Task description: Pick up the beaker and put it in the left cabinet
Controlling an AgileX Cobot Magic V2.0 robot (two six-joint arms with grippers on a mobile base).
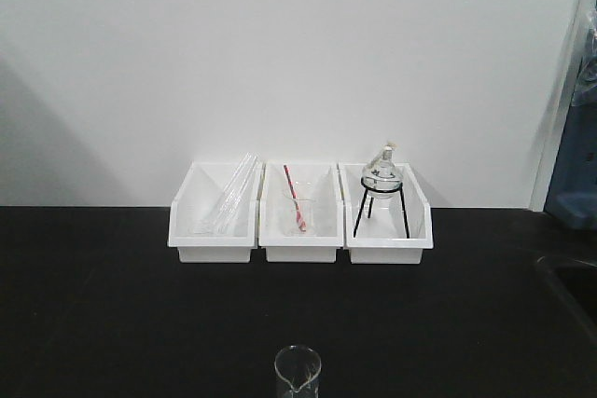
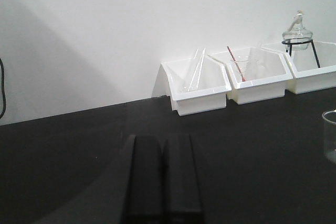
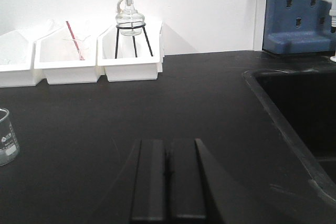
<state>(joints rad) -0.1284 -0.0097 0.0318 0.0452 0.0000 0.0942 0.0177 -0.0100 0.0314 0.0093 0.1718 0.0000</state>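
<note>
The beaker (image 1: 298, 370), a small clear glass cylinder with a pouring lip, stands upright on the black bench at the bottom middle of the front view. It shows at the right edge of the left wrist view as the beaker (image 2: 329, 135) and at the left edge of the right wrist view as the beaker (image 3: 6, 137). My left gripper (image 2: 163, 142) is shut and empty, low over the bench, well left of it. My right gripper (image 3: 168, 145) is shut and empty too, well to its right. The left cabinet is out of view.
Three white bins (image 1: 298, 216) line the back wall: glass tubes in the left one, a beaker with a red-and-white rod (image 1: 295, 202) in the middle, a flask on a black tripod (image 1: 381, 188) in the right. A sunken black sink (image 3: 299, 108) lies at right, under a blue pegboard (image 3: 299, 11).
</note>
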